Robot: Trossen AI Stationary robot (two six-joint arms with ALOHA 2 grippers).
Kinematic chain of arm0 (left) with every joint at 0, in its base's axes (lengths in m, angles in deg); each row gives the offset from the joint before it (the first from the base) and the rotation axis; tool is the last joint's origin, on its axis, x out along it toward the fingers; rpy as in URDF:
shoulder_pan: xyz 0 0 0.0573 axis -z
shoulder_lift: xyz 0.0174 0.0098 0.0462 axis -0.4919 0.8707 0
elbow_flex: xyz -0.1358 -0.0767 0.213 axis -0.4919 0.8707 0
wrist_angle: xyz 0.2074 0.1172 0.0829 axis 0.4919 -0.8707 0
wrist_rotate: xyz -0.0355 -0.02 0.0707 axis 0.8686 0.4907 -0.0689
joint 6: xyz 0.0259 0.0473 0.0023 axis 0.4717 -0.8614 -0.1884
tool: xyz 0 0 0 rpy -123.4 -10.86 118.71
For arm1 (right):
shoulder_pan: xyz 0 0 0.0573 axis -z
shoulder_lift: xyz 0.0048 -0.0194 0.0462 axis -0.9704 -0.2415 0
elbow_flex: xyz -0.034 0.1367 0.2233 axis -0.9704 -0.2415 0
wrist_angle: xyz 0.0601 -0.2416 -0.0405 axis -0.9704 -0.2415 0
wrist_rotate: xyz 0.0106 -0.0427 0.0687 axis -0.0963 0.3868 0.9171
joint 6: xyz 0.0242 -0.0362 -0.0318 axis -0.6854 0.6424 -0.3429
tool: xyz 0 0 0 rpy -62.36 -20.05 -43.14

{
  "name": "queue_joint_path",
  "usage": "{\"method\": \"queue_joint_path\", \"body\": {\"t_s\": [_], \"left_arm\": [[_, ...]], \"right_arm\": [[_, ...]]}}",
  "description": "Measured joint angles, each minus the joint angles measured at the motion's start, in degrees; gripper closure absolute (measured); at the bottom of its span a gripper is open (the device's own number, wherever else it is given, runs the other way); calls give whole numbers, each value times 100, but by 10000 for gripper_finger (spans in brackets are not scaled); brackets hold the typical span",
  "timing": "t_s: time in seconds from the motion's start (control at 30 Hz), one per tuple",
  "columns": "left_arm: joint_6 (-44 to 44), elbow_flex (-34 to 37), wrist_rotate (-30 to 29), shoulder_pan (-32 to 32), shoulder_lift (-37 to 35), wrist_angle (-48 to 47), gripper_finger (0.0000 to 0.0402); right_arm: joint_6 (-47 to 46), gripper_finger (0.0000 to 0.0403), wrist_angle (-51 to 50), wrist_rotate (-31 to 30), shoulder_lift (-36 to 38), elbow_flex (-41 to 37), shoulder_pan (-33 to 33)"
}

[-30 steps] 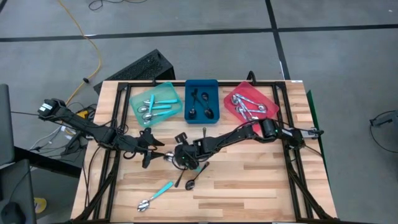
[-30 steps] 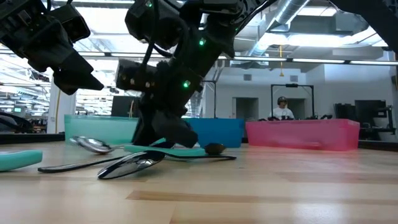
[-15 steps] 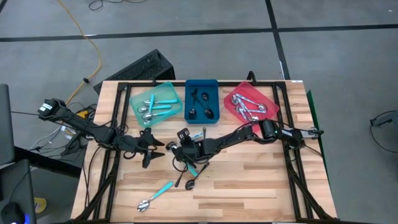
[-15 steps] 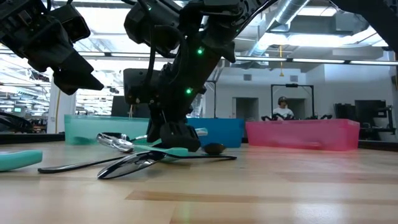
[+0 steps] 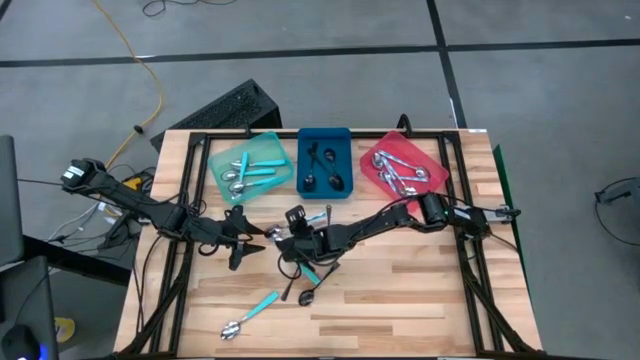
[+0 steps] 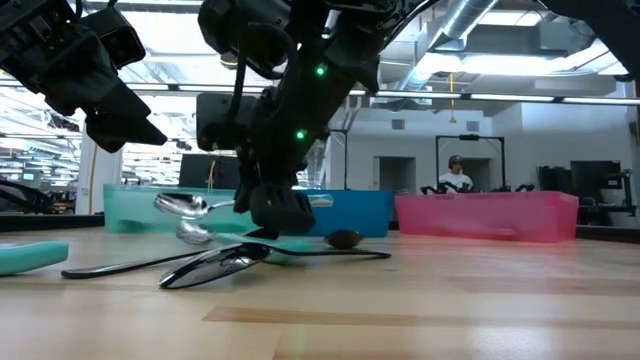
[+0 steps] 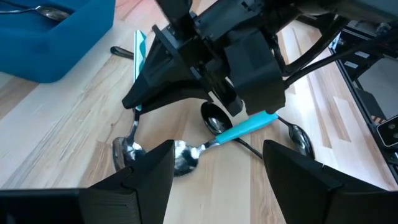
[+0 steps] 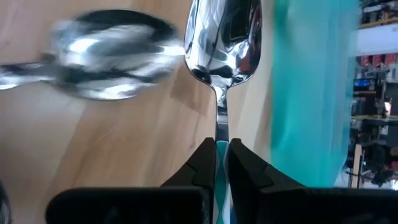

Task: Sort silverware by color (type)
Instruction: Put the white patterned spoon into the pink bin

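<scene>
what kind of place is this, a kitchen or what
Not a kitchen: probably a robotics lab or workshop. The wooden table stands on a bare concrete floor with a loose yellow cable, and the low view shows exposed ceiling ducts.

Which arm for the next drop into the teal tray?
Right: the right gripper is shut on a teal-handled spoon, lifted off the table; the left gripper hangs open, empty, beside it.
</scene>
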Motion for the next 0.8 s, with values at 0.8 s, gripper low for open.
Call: {"method": "queue_joint_path", "body": {"t_s": [0.8], "left_arm": [[-4,0,-1,0,0,-1,173]], "right_arm": [[-102,355,-832,-46,5,871,20]]}}
